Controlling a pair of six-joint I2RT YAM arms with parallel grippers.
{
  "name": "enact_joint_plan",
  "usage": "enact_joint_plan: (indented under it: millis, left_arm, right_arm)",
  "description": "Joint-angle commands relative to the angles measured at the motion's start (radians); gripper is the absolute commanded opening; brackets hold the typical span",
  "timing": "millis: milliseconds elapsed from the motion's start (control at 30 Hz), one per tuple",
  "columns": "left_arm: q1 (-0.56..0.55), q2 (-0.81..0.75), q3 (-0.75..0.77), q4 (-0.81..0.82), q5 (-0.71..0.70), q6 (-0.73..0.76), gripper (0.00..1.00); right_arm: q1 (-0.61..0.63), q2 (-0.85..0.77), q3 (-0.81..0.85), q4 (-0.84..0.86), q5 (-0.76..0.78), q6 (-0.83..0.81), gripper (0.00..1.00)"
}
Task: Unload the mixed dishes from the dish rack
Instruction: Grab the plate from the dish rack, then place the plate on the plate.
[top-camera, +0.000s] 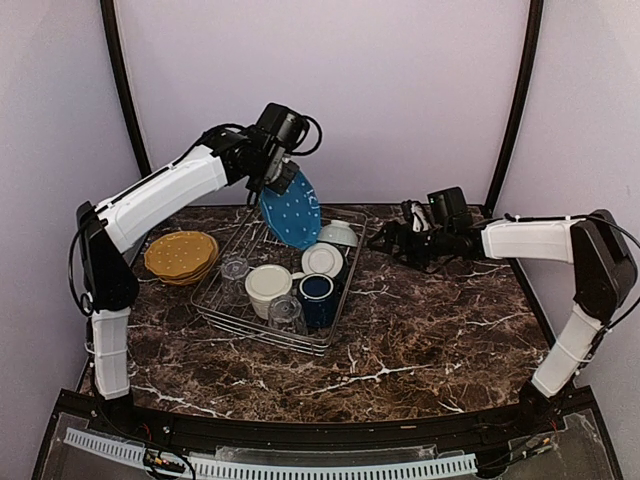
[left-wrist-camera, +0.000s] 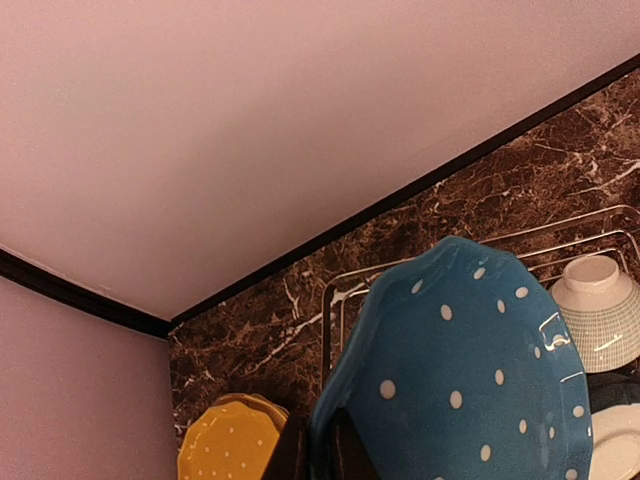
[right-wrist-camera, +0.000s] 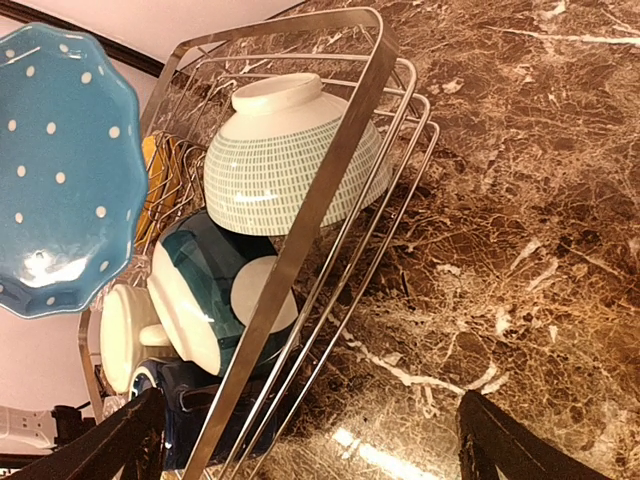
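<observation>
In the top view, the blue dotted plate (top-camera: 291, 210) is held tilted above the far end of the dish rack (top-camera: 262, 335) by the left jaws, closed on its rim. In the left wrist view, only a thin edge is gripped, so the plate could slip onto the bowl (left-wrist-camera: 598, 310). In both the top view and the right wrist view are the right jaws shown wide open, empty, over the worktop (right-wrist-camera: 520, 200) beside the rack.

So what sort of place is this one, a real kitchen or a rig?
Likely a staged robot test cell, not a home kitchen: plain pale walls enclose a marble-patterned table, a left arm and right arm are mounted at its near edge, and a loaded dish rack sits on it.
</observation>
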Motion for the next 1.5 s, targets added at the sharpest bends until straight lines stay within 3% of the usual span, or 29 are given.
enact_joint_plan:
  millis: [0, 267, 400, 500, 600, 833, 1467]
  left_arm:
    - [0.101, -0.238, -0.079, -0.015, 0.256, -0.239, 0.01]
    - [0.366, -0.435, -0.401, 0.076, 0.565, -0.404, 0.01]
    - [0.586, -0.566, -0.621, 0.191, 0.724, -0.516, 0.01]
    - [0.81, -0.664, -0.8, 0.368, 0.903, -0.664, 0.01]
    - [0.943, -0.696, -0.967, 0.49, 0.962, -0.749, 0.01]
    - [0.98, -0.656, -1.136, 0.651, 0.896, -0.812, 0.01]
    - [0.958, -0.487, -1.199, 0.802, 0.794, -0.69, 0.02]
  right_arm:
    - [0.006, -0.04, -0.021, -0.025, 0.042, -0.033, 0.99]
    - [0.006, -0.044, -0.042, -0.028, 0.041, -0.036, 0.99]
    - [0.006, -0.057, -0.051, -0.039, 0.053, -0.045, 0.99]
    - [0.007, -0.064, -0.055, -0.049, 0.062, -0.054, 0.99]
    - [0.007, -0.071, -0.061, -0.051, 0.064, -0.051, 0.99]
    - [0.007, -0.082, -0.062, -0.058, 0.064, -0.051, 0.99]
    - [0.007, -0.068, -0.088, -0.026, 0.055, -0.029, 0.99]
